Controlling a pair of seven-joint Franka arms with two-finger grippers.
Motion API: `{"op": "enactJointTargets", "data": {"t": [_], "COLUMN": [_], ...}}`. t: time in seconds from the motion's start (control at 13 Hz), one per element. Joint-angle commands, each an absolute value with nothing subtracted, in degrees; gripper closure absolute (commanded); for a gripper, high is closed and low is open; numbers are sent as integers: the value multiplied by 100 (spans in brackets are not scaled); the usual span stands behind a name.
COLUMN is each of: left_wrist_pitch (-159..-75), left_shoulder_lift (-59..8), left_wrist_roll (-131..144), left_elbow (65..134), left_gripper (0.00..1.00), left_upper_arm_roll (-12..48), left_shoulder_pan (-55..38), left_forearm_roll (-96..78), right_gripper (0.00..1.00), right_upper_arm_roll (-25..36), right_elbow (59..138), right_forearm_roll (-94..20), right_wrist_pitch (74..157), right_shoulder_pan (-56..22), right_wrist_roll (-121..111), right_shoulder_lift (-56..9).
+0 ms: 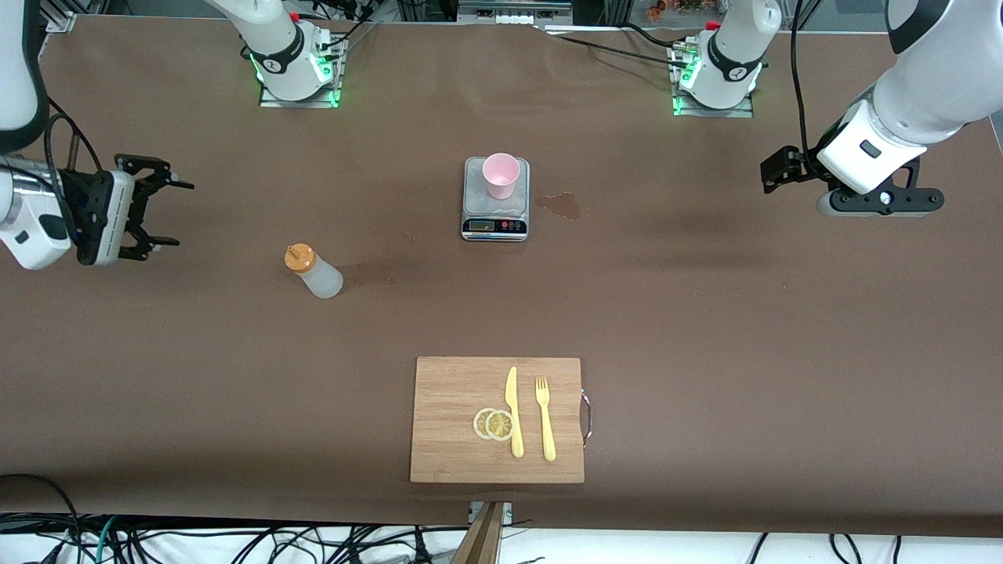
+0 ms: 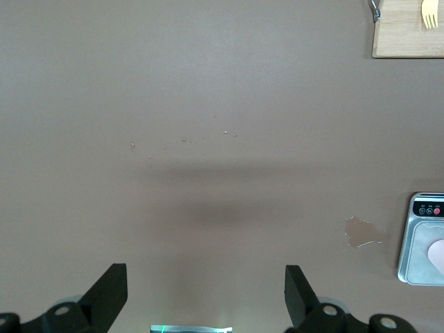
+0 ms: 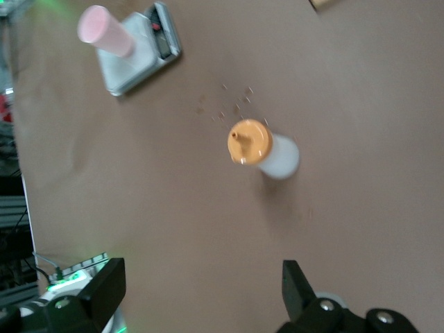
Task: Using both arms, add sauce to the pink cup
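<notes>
The right gripper (image 1: 161,211) sits at the left edge of the frame in the front view, up over bare table with its 2 fingers spread wide and nothing between them; its own wrist view shows the same wide gap (image 3: 201,295). Lower and toward frame centre from it, the sauce (image 1: 313,272) stands on the table (image 1: 705,313), orange cap up, untouched and well apart from the fingers (image 3: 263,147).

The left gripper (image 1: 780,171) hangs at the upper right of the frame over bare table, likewise spread wide and empty (image 2: 207,295).

The pink cup (image 1: 501,175) stands upright on a small grey scale (image 1: 495,219) at upper centre, with a wet stain (image 1: 560,204) just beside the scale. At lower centre a wooden cutting board (image 1: 447,415) carries 2 lemon slices (image 1: 493,424), a yellow knife (image 1: 513,411) and a yellow fork (image 1: 544,419).
</notes>
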State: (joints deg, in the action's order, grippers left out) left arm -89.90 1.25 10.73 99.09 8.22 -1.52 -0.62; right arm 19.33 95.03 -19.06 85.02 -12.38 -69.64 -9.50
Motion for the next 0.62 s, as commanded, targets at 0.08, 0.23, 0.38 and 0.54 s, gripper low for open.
{"op": "enactJointTargets", "data": {"t": [0.08,0.23,0.38,0.54], "left_wrist_pitch": [-8859,-8859,-8859,-8859], "left_shoulder_lift": [35,35,35,35], "left_wrist_roll": [1037,1028,1028,1028], "left_elbow": [9651,9650,9650,9650], "left_gripper": [0,0,0,0], "left_upper_arm_roll": [853,844,844,844], "left_shoulder_pan": [-149,-149,-149,-149], "left_forearm_roll": [-26,-26,-18,-18], "right_gripper": [0,0,0,0], "right_upper_arm_roll": [1531,1310,1283,1091], "right_elbow": [9774,9721,9573,9134], "right_forearm_roll": [-892,-458,-178,218], "right_wrist_pitch": [8613,8465,8394,8053], "right_shoulder_pan": [-1414,-1450,-1529,-1564], "right_wrist_roll": [-4525,-3371,-2606,-1726], "right_shoulder_lift": [24,228,325,264]}}
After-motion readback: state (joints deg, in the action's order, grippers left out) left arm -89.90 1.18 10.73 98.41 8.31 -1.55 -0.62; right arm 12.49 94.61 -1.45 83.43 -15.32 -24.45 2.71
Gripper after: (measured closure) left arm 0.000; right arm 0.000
